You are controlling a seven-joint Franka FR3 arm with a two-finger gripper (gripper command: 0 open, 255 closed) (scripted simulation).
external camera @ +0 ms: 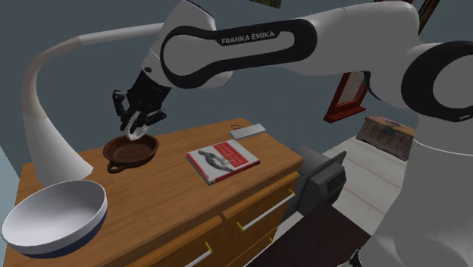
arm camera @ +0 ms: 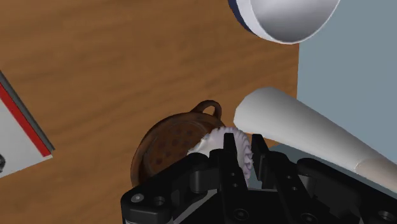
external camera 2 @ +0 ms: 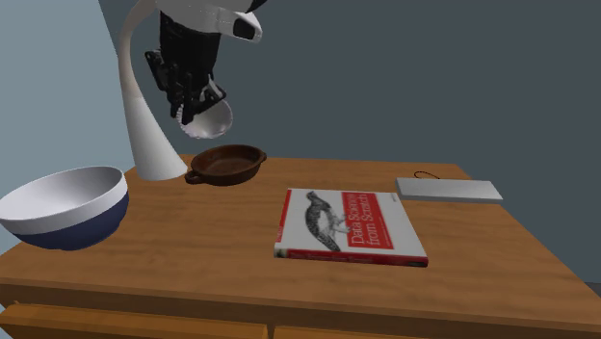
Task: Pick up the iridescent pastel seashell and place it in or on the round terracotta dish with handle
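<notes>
The seashell (external camera 2: 210, 118), pale white with a ribbed, scalloped edge, hangs in the air clasped between my black fingers. My gripper (external camera 2: 197, 108) is shut on it, a little above the round brown dish (external camera 2: 229, 163) with its small loop handle. In the shoulder view the gripper (external camera: 136, 125) holds the seashell (external camera: 137, 130) just over the dish (external camera: 131, 151) near the wooden table's far corner. In the wrist view the seashell (arm camera: 230, 148) sits between the fingers (arm camera: 229, 160), with the dish (arm camera: 172, 148) below and its handle (arm camera: 207, 107) pointing toward the bowl.
A white bowl with a blue outside (external camera 2: 64, 206) stands near the front at the second exterior view's left. A white curved lamp stem (external camera 2: 146, 116) rises to the left of the dish. A red-and-white book (external camera 2: 349, 225) and a flat grey device (external camera 2: 449, 189) lie on the wooden table (external camera 2: 193, 250).
</notes>
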